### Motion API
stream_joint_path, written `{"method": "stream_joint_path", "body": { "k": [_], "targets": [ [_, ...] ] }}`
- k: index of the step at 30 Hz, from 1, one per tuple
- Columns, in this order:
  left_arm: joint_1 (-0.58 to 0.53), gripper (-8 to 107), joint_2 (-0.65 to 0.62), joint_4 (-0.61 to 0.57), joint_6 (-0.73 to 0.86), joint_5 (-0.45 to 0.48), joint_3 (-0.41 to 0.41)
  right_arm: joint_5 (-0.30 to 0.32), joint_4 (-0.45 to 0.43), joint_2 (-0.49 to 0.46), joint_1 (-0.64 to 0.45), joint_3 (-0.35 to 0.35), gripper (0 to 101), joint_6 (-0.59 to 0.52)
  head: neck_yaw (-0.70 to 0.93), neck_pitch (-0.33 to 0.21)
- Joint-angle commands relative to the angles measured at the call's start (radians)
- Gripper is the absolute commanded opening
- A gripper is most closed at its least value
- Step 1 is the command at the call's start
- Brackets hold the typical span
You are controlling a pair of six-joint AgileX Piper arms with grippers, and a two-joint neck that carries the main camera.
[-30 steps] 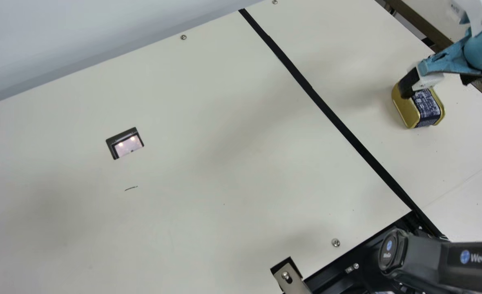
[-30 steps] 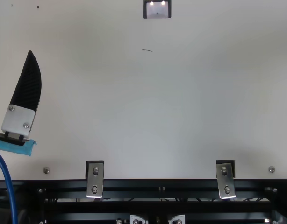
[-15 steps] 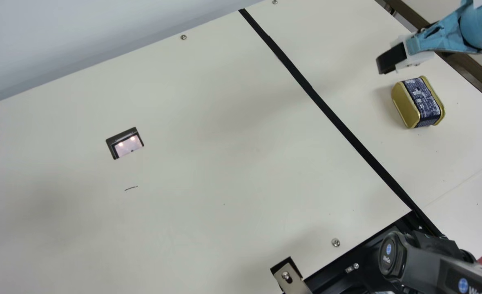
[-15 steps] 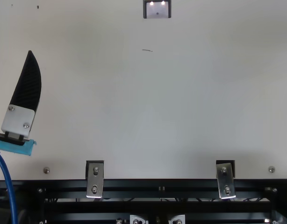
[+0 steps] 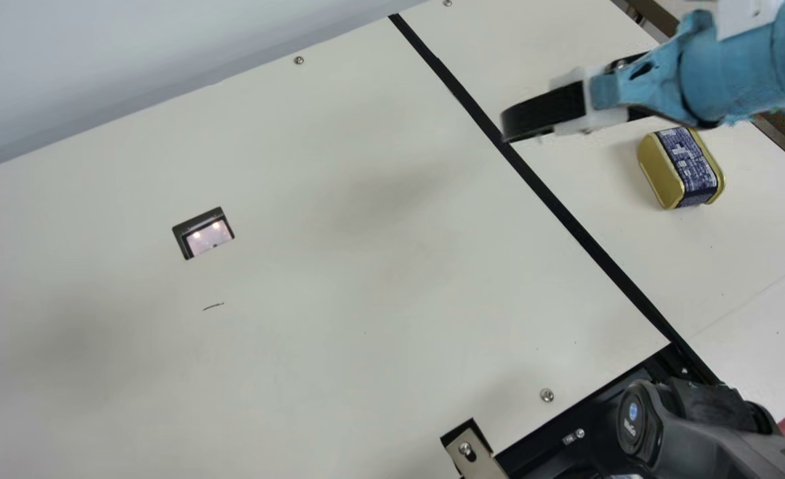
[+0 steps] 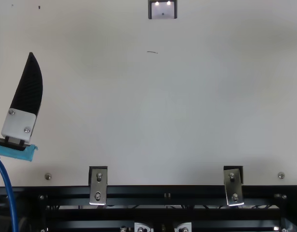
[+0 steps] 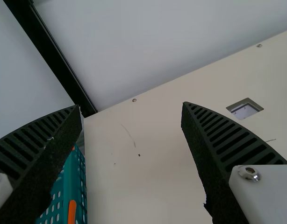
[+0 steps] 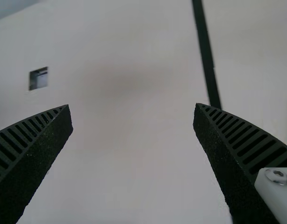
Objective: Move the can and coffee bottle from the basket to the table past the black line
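Note:
The gold can (image 5: pixel 682 167) with a dark blue label rests on the table, right of the black line (image 5: pixel 582 234), in the main view. My right gripper (image 5: pixel 543 112) is up and left of that can, apart from it, its tip over the line. In the right wrist view, the right gripper (image 8: pixel 132 106) is open with nothing between its fingers. One finger of my left gripper (image 6: pixel 28 89) shows at the top view's left edge. The left gripper (image 7: pixel 131 106) is open and empty in its wrist view, where the teal basket (image 7: pixel 79 175) is partly hidden behind one finger.
A small square cutout (image 5: pixel 203 233) with a dark frame lies in the cream table (image 5: pixel 366 346). Metal brackets (image 6: pixel 98 186) and black rails (image 6: pixel 165 192) run along the table's near edge. A pale wall (image 5: pixel 100 60) stands along the far side.
My right gripper has risen from the can and moved left in the main view to the black line. The can has stayed on the table. The left gripper has kept still.

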Motion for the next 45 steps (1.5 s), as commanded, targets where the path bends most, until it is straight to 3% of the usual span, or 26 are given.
{"method": "stream_joint_path", "body": {
  "k": [1,7,11,12,16,24,45],
  "targets": [
    [0.0,90,0.0,0.0,0.0,0.0,0.0,0.0,0.043,-0.034,0.044,0.017,101,0.044,-0.011,-0.005],
    [0.0,90,0.0,0.0,0.0,0.0,0.0,0.0,0.091,-0.131,0.153,0.035,101,0.18,-0.011,-0.005],
    [0.0,90,0.0,0.0,0.0,0.0,0.0,0.0,0.063,-0.21,0.227,0.03,101,0.3,-0.011,-0.003],
    [0.0,90,0.0,0.0,0.0,0.0,0.0,0.001,0.084,-0.172,0.189,0.033,101,0.218,-0.014,-0.002],
    [0.0,90,0.0,0.0,0.0,0.0,0.0,0.012,0.068,-0.215,0.229,0.031,101,0.298,-0.097,-0.003],
    [0.0,90,0.0,0.0,0.0,0.0,0.0,0.003,0.066,-0.216,0.229,0.031,101,0.301,-0.487,-0.04],
    [0.0,90,0.0,0.0,0.0,0.0,0.0,0.002,0.066,-0.216,0.229,0.031,101,0.301,-0.487,-0.04]
  ]
}}
